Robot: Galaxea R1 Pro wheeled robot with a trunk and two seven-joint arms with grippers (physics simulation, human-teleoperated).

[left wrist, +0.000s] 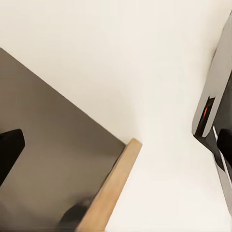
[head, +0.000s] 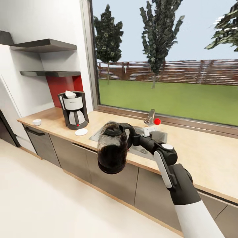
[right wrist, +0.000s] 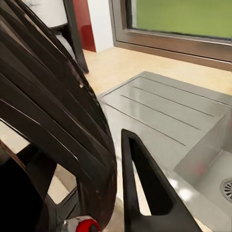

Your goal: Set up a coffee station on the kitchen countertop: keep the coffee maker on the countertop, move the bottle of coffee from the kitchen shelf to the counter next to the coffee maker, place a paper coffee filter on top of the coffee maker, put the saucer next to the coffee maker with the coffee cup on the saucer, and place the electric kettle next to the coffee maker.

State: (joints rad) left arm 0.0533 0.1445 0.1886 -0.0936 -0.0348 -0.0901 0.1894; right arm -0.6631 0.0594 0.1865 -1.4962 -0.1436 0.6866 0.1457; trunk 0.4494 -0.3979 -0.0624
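Electric kettle point(right wrist: 53, 111) up close, over sink drainboard point(right wrist: 164, 116), nr window point(right wrist: 179, 19).

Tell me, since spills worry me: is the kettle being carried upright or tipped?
Upright: the electric kettle, held by the right gripper at its handle, stays level above the countertop edge.

On the countertop point(head: 205, 155) stand 1 coffee maker point(head: 74, 109) with 1 paper coffee filter point(head: 70, 94) on top, 1 saucer point(head: 81, 132) at its 5 o'clock and 1 coffee cup point(head: 36, 122) at its 8 o'clock. 1 electric kettle point(head: 113, 152) hangs in the air. 2 shelves point(head: 44, 45) sit on the wall. 3 trees point(head: 108, 33) stand outside.
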